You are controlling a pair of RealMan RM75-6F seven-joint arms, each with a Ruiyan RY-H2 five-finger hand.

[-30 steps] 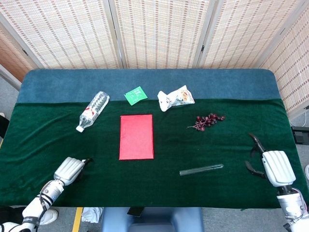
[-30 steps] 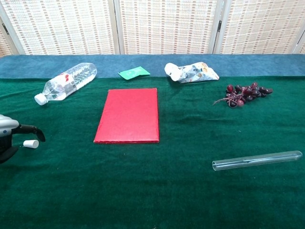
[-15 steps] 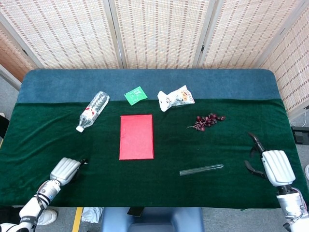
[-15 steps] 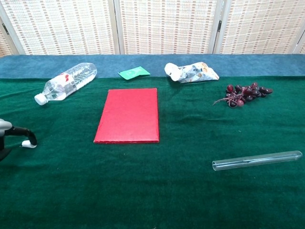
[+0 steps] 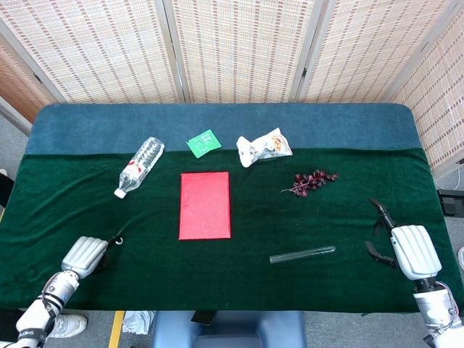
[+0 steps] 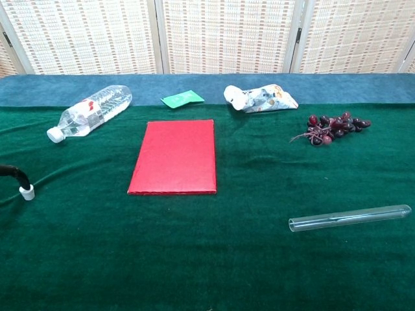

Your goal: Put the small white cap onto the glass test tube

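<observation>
- As the left hand (image 5: 83,254) is compared with the two earlier instants, it is found drawn back toward the near-left table corner; in the chest view only a dark fingertip (image 6: 13,171) is seen at the frame's left edge.
- The small white plastic cap (image 6: 26,191) is recorded at that fingertip, low over or on the green cloth (image 6: 214,259); whether it is pinched or merely touched cannot be told, as the opposing finger lies outside the chest view and the cap is a speck in the head view.
- The cap has been carried leftward and nearer the table edge, so it is judged to be moving away from its target.
- The right hand (image 5: 407,249) is noted unchanged at the near-right edge, fingers spread and empty.
- The clear glass test tube (image 6: 350,217) lies on its side on the cloth, untouched, open end toward the centre, well apart from the cap and nearer the right hand.
- Capping is judged not yet begun; tube pickup and transport of the cap across the table remain.
</observation>
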